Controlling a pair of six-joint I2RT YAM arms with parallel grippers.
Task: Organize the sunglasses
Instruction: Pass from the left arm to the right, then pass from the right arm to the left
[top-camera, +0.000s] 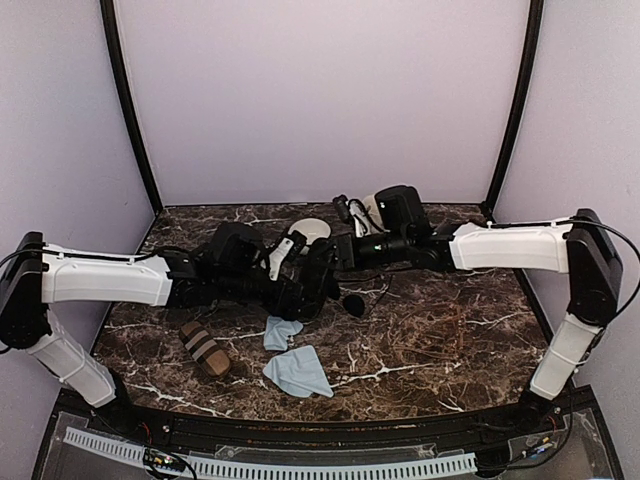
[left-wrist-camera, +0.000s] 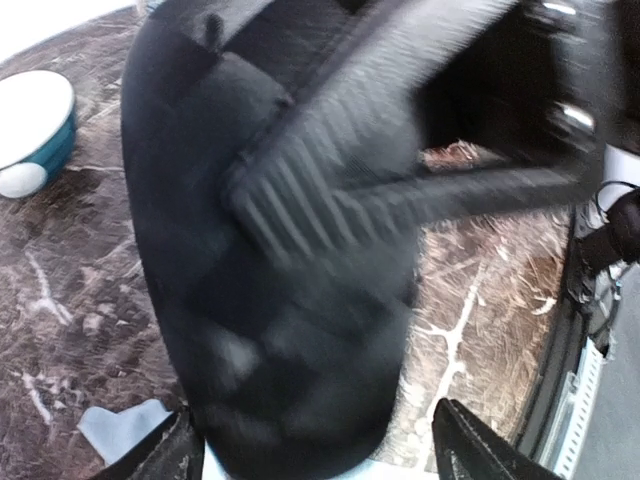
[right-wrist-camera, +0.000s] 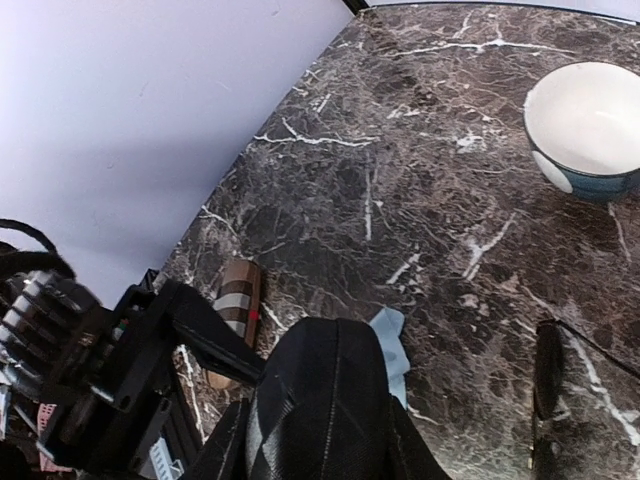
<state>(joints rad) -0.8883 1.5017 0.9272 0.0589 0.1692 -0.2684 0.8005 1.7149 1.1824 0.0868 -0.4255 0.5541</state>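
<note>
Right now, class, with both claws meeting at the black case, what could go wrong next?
The black checkered case sits between both claws; the left claw stands wide of it, so only the right claw seems to press on it. A poor grip could let it slip.
The sunglasses lie on the table close by; a falling case or a dipping arm might strike them.

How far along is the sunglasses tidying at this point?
Done: nothing stowed yet. In hand: the black checkered oblong case sits in the right gripper, with the left gripper open around it. Left: the dark wire-framed sunglasses lie on the marble table, outside the case.
</note>
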